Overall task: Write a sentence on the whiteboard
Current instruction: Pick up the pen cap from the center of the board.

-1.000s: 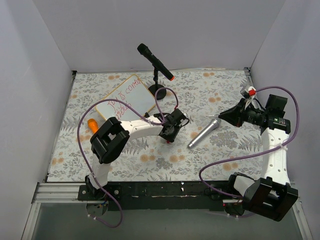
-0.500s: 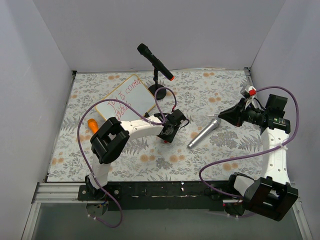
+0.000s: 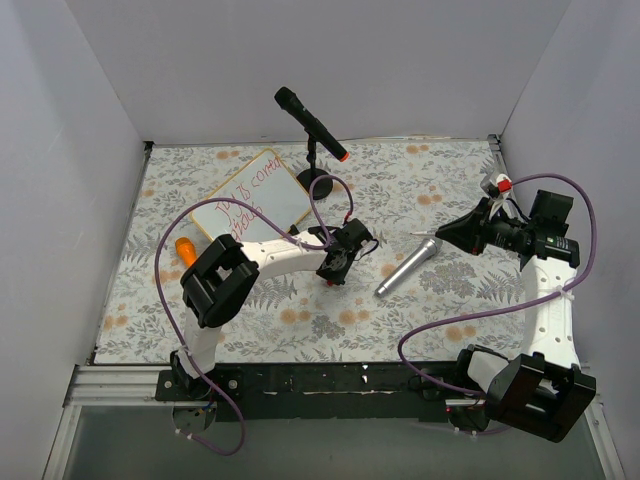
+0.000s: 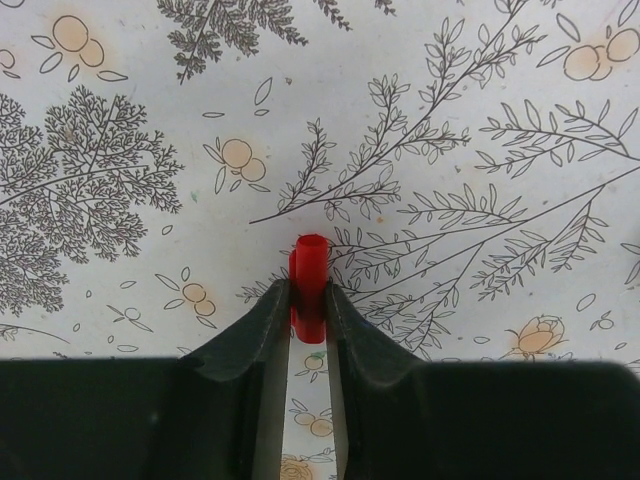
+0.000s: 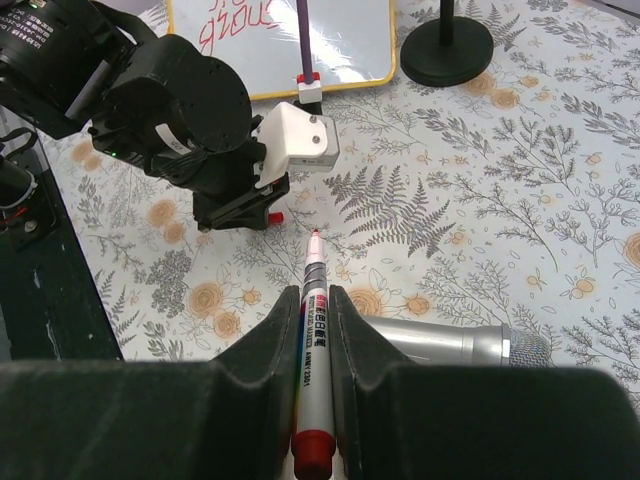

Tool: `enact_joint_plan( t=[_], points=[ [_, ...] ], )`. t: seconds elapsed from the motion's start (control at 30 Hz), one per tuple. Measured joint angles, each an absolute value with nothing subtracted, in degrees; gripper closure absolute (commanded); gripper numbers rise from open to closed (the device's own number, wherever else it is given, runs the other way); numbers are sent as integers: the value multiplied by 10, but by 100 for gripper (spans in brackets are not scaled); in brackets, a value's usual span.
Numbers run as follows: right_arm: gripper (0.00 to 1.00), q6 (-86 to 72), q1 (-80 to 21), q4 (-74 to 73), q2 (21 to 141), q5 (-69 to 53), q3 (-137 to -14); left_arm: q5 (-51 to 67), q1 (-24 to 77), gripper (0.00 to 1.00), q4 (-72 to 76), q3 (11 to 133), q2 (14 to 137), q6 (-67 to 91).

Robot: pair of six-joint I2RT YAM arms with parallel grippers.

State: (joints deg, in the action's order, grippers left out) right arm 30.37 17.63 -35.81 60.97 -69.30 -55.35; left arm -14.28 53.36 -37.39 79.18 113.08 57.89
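The whiteboard (image 3: 262, 196), wood-framed, lies tilted at the back left of the table. It also shows in the right wrist view (image 5: 345, 45). The sentence (image 3: 246, 193) is in red on it, in two slanted lines, also seen in the right wrist view (image 5: 238, 22). My left gripper (image 3: 333, 271) hangs low over the table, right of the board, shut on a red marker cap (image 4: 309, 270). My right gripper (image 3: 447, 230) is raised at the right, shut on a white red-ink marker (image 5: 314, 300). The marker's bare tip points at the left gripper (image 5: 238, 212).
A silver microphone (image 3: 408, 266) lies on the flowered cloth between the grippers, below the marker (image 5: 450, 345). A black microphone on a stand (image 3: 312, 125) is behind the board, its round base (image 5: 446, 48) near the board's corner. An orange object (image 3: 185, 250) lies at the left.
My left gripper has shifted slightly left with the cap. My right gripper has barely moved.
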Motion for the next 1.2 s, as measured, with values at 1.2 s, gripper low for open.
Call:
enact_joint_plan(
  t=[1.2],
  points=[
    [99, 366, 13, -362, 640, -707, -535, 213, 534, 100, 274, 299, 798, 399]
  ],
)
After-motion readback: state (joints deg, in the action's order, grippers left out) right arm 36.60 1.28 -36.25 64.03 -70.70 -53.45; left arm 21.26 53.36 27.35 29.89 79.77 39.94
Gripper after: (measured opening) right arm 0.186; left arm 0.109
